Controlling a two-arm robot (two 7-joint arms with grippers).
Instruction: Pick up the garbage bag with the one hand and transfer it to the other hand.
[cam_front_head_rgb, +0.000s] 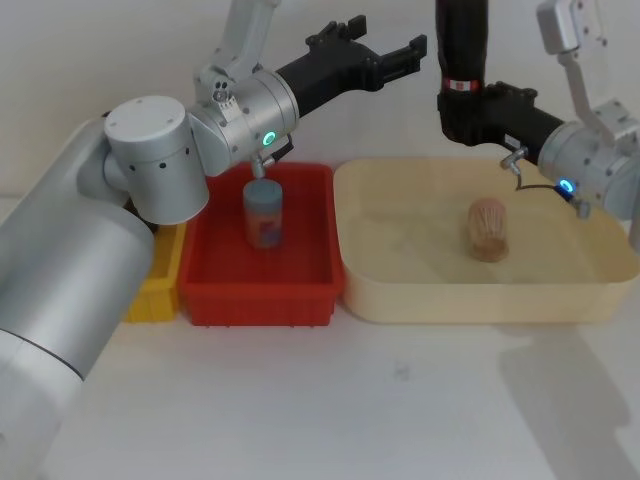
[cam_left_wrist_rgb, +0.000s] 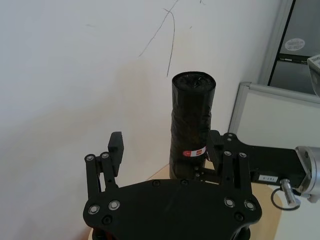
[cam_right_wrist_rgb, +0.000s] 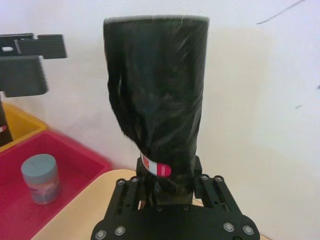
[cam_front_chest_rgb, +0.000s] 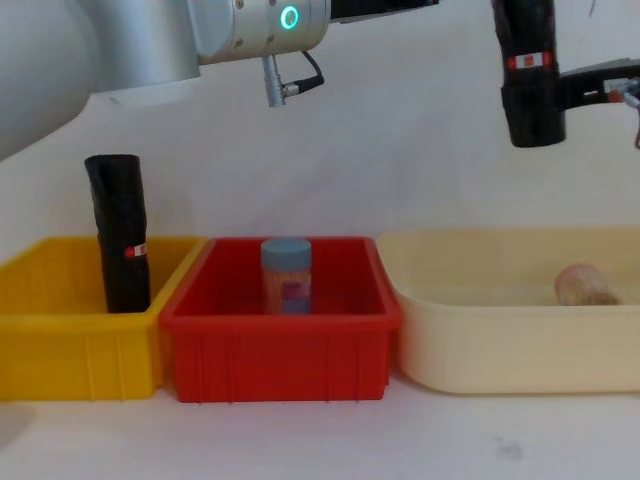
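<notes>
The garbage bag (cam_front_head_rgb: 459, 60), a black roll with a red-and-white band, hangs upright in the air above the back of the cream tray (cam_front_head_rgb: 370, 290). My right gripper (cam_front_head_rgb: 468, 112), on the blue-ring arm, is shut on its lower part; the right wrist view shows the garbage bag (cam_right_wrist_rgb: 157, 95) rising from that gripper (cam_right_wrist_rgb: 170, 181). My left gripper (cam_front_head_rgb: 385, 45), on the green-ring arm, stands open just left of the roll, not touching it. In the left wrist view the garbage bag (cam_left_wrist_rgb: 192, 117) stands just beyond the open left gripper (cam_left_wrist_rgb: 165, 150). The chest view shows the garbage bag (cam_front_chest_rgb: 528, 70) high on the right.
A second black roll (cam_front_chest_rgb: 120, 235) stands in the yellow bin (cam_front_chest_rgb: 60, 340). A blue-capped jar (cam_front_head_rgb: 264, 215) stands in the red bin (cam_front_head_rgb: 255, 300). A beige jar (cam_front_head_rgb: 487, 230) sits in the cream tray. A white wall lies close behind.
</notes>
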